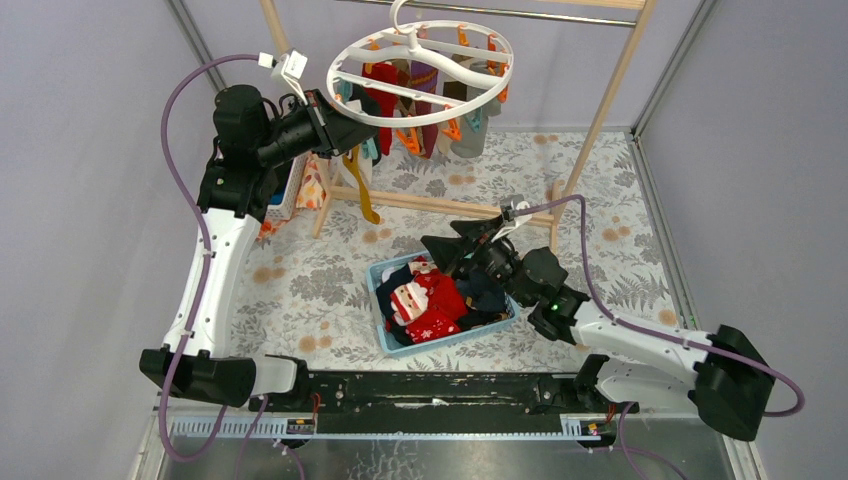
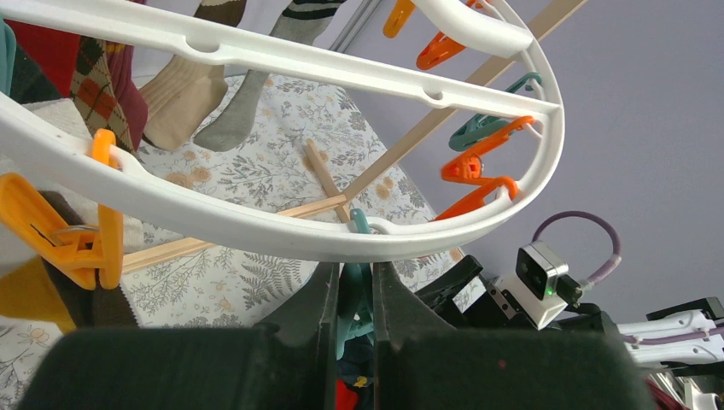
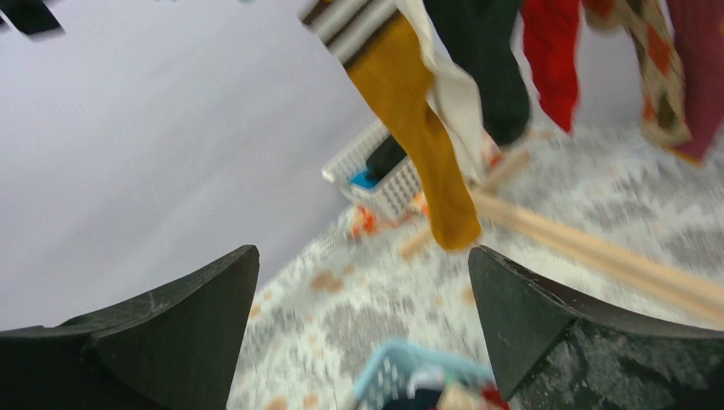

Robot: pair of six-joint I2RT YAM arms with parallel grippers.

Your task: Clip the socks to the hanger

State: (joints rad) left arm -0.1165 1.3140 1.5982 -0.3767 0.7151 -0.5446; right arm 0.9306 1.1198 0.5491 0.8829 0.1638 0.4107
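The white round hanger [image 1: 420,75] hangs from the wooden rail with several socks clipped under it: red [image 1: 383,95], mustard [image 1: 360,185] and others. My left gripper [image 1: 350,110] is raised at the ring's near-left rim. In the left wrist view it [image 2: 356,266] is shut on a teal clip [image 2: 353,282] just below the ring [image 2: 256,231]. My right gripper [image 1: 445,245] is open and empty, well above the far edge of the blue basket [image 1: 385,330], which holds loose socks [image 1: 430,300], red-and-white and navy. The right wrist view, blurred, shows the open gripper [image 3: 363,265] and the hanging mustard sock [image 3: 418,128].
The wooden rail frame [image 1: 610,90] stands at the back, with its base bar [image 1: 430,205] across the floral cloth. A white basket [image 1: 290,190] of folded clothes sits at the left by the frame's leg. Purple walls close in on both sides.
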